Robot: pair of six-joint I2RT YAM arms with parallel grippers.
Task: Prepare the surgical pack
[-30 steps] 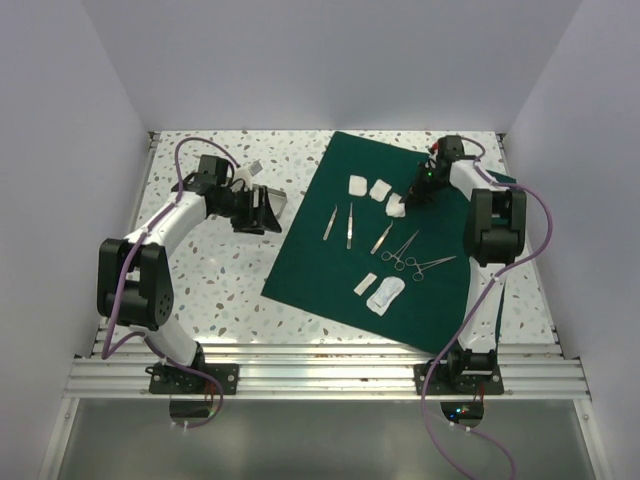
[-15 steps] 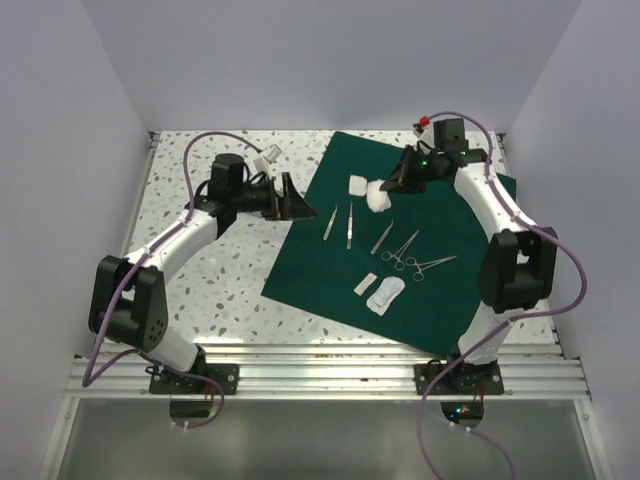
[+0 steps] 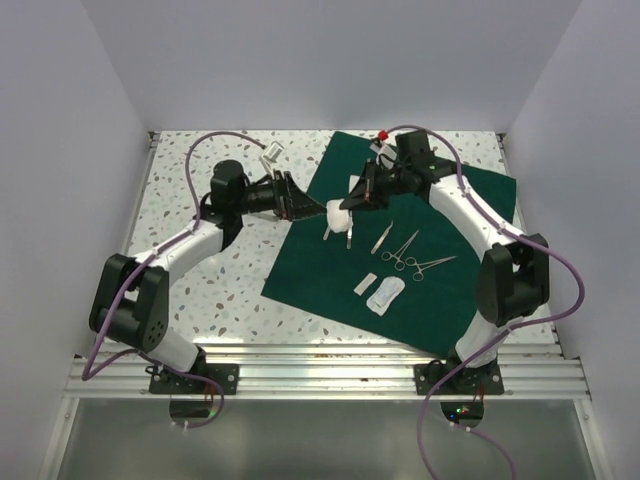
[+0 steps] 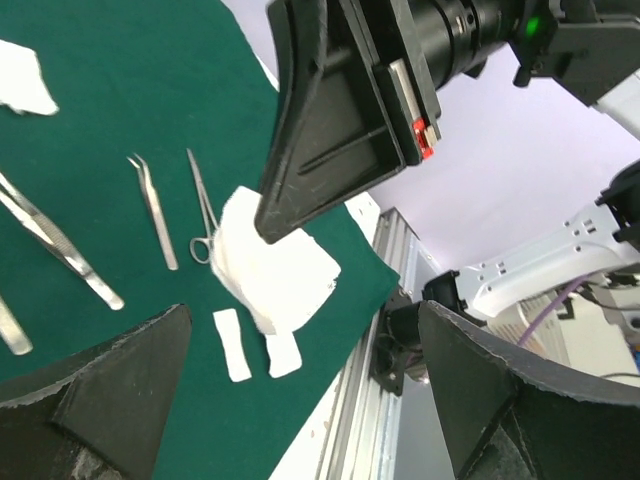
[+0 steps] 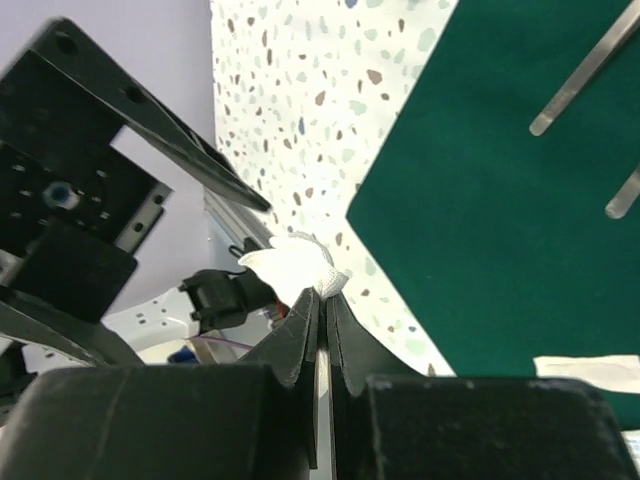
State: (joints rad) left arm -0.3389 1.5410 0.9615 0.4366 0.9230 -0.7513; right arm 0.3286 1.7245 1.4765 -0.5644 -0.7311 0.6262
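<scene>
Top external: one drape [image 3: 320, 272], two ringed forceps [image 3: 401, 247] [image 3: 432, 264].

Top cam: you can't see the far ends of the two tweezers [image 3: 348, 240] at the left of the surgical pack [image 3: 315, 270]; gauze [image 3: 340, 216] in the right claw [image 3: 350, 207] covers them. Right arm [image 3: 470, 215] hides the pack's right edge. Left wrist cam: gauze masks part of the forceps [image 4: 200, 200] handles; long tweezers [image 4: 60, 255] on the pack run off-frame. Right wrist cam: steel tools [image 5: 585, 75] over the pack are cropped, type unclear.
</scene>
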